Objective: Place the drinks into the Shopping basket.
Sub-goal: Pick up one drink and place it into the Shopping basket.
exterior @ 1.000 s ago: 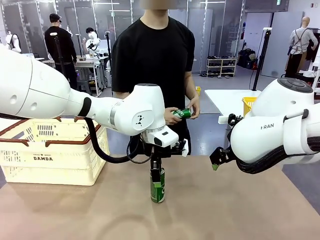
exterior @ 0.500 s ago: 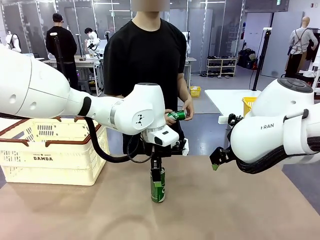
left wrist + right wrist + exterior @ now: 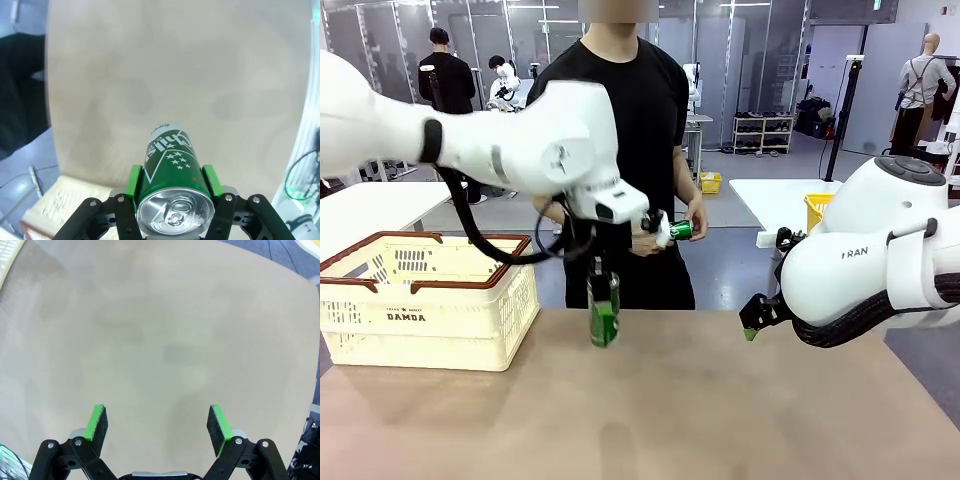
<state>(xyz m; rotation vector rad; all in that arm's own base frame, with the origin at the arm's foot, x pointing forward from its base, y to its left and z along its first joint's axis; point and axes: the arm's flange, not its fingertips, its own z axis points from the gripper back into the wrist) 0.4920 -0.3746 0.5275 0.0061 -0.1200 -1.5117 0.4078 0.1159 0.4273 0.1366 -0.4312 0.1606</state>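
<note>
- Right of the basket [image 3: 450, 322] and near it, a green can [image 3: 605, 320] hangs upright above the surface [image 3: 720, 420], long axis vertical.
- Left jaws clamp the can's top end, drawn narrow against its sides; the basket lies to their left, so this arm is the nearer for the drop.
- Farther right of the basket, the person's hand [image 3: 695, 215] holds a second can [image 3: 680, 230] sideways.
- Well right of the basket, right jaws gape wide, empty.

Left arm [image 3: 510, 150] outstretched, wrist down, jaws clamped; right arm [image 3: 860, 270] folded low, jaws wide apart.
</note>
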